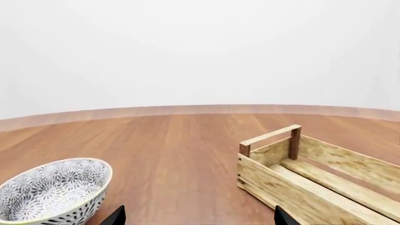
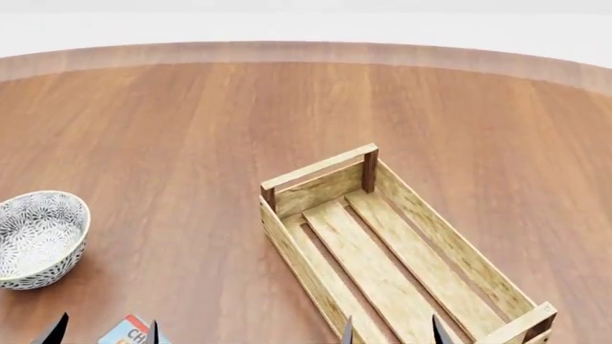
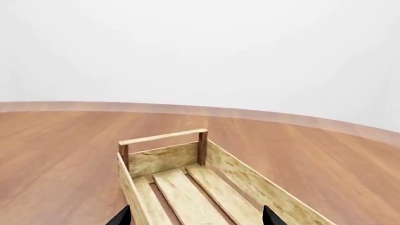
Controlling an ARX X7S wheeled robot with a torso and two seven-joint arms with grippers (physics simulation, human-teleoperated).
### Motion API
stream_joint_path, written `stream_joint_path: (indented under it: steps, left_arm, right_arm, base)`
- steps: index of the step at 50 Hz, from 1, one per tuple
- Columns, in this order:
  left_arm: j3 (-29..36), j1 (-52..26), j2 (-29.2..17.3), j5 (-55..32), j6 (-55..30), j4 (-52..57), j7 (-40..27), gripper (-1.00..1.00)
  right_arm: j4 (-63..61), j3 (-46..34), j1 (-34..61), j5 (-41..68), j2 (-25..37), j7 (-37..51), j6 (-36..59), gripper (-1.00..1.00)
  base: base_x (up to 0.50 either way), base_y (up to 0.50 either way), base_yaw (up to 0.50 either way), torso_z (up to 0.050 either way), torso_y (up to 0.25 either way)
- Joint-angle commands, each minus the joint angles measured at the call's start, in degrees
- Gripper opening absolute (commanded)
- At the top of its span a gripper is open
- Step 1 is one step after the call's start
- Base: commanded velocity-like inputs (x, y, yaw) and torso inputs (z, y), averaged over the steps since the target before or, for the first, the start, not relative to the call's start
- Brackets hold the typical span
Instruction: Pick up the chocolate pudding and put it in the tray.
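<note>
Head view: the tray [image 2: 383, 244] lies on the wooden table [image 2: 191, 129], set on a diagonal, its far end rail toward the table's middle and its near end running to the lower edge of the view. Its slatted floor holds nothing visible. The pudding [image 2: 129, 332] lies flat on the table at the lower left edge of the view, only a corner of its light-blue top showing, well apart from the tray and near the bowl [image 2: 39, 236], which stands upright further left.

Left gripper [image 2: 105, 335]: only two dark fingertips show at the lower edge, one on each side of the pudding corner, spread apart. Whether they touch the carton cannot be told. In the left wrist view, the tips [image 1: 196, 218] are also wide apart, with bare table between them, the bowl [image 1: 53, 192] on one side and the tray [image 1: 312, 178] on the other.

Right gripper [image 2: 390, 333]: two tips show over the tray's near half, with a gap between them and nothing held. The right wrist view confirms the tips [image 3: 194, 216] are parted, pointing along the tray [image 3: 187, 183] toward its far rail.

The arms themselves are out of view.
</note>
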Motion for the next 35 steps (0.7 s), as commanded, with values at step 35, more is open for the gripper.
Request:
stream_joint_path:
  steps: [35]
  left_arm:
    - [1.85, 1.35, -1.83, -1.35, -0.04, 3.12, -1.68, 1.00]
  right_arm:
    - [-7.86, -6.78, -11.54, 3.59, 7.28, -7.64, -3.09, 1.00]
  base:
    - [0.00, 0.00, 0.00, 0.000, 0.000]
